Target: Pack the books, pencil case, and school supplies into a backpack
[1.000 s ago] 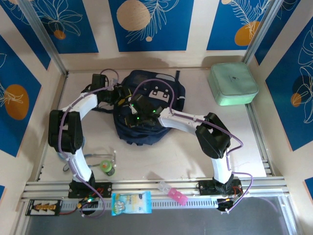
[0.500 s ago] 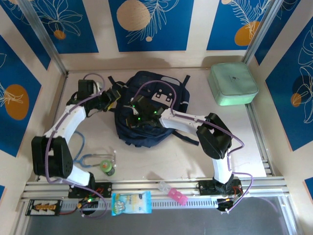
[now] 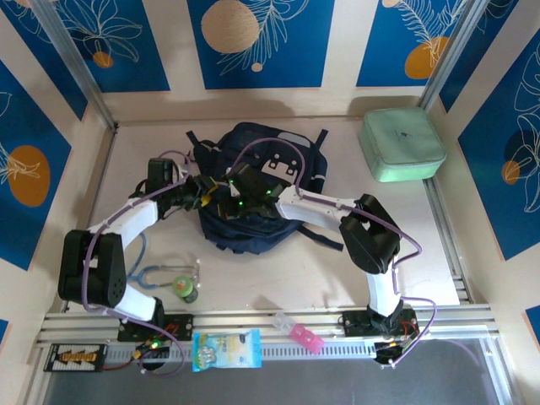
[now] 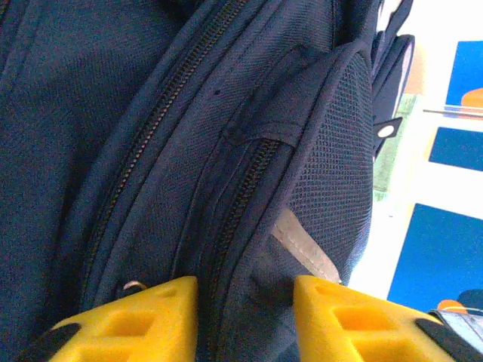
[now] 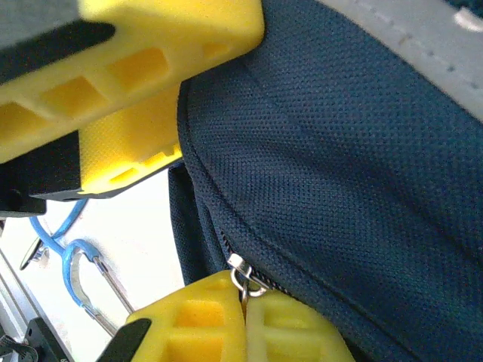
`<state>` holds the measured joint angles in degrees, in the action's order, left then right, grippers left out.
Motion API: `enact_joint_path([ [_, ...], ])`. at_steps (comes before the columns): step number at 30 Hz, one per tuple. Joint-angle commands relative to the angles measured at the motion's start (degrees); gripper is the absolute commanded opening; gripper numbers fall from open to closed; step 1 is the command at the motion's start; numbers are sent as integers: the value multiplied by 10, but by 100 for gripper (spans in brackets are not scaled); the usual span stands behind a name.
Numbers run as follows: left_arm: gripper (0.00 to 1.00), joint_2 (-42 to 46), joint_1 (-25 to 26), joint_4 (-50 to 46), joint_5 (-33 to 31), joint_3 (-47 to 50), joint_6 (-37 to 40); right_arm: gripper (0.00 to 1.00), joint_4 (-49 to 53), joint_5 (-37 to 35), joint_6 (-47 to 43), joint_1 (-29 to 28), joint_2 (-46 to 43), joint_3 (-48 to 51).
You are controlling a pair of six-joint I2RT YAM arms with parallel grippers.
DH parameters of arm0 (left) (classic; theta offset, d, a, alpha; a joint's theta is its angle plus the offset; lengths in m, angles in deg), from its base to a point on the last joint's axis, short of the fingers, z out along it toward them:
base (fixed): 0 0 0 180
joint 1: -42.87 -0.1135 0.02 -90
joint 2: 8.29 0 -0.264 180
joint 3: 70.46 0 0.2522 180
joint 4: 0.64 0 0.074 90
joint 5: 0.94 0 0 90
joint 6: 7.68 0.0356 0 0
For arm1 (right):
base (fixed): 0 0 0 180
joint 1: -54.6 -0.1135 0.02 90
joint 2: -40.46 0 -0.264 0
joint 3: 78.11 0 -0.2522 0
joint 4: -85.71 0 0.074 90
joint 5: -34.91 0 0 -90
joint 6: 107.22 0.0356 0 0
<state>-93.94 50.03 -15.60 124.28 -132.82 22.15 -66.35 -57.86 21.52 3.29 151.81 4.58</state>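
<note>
The navy backpack (image 3: 257, 181) lies in the middle of the table, its grey-white cartoon face patch facing up. My left gripper (image 3: 205, 191) is at its left side. In the left wrist view the left gripper (image 4: 245, 292) has its yellow fingers (image 4: 147, 313) on either side of a ridge of backpack fabric (image 4: 249, 226) with a zip, and the cloth fills the gap. My right gripper (image 3: 240, 201) is on the bag's front left. In the right wrist view the right gripper (image 5: 245, 300) is shut on the metal zipper pull (image 5: 240, 273). The books are out of view.
A mint-green rounded case (image 3: 402, 143) sits at the back right. A small green bottle (image 3: 186, 289) and a blue looped cord (image 3: 152, 274) lie at the front left. A blue packet (image 3: 225, 350) and a pink item (image 3: 300, 334) rest on the front rail.
My left arm swung back in towards the backpack's left side and its jaws narrowed onto the fabric. The right gripper stayed shut on the zipper pull.
</note>
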Motion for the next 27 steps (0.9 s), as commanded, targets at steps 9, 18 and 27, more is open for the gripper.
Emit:
enact_joint_path([
  [9,1,-7,5,-19,-1,-45,31,4,72,-56,11,-6,-91,43],
  [18,0,-16,1,-45,-21,-71,51,5,125,-171,39,-7,-186,164],
  [27,0,-41,0,-29,-10,-81,34,5,178,-236,98,7,-248,205],
])
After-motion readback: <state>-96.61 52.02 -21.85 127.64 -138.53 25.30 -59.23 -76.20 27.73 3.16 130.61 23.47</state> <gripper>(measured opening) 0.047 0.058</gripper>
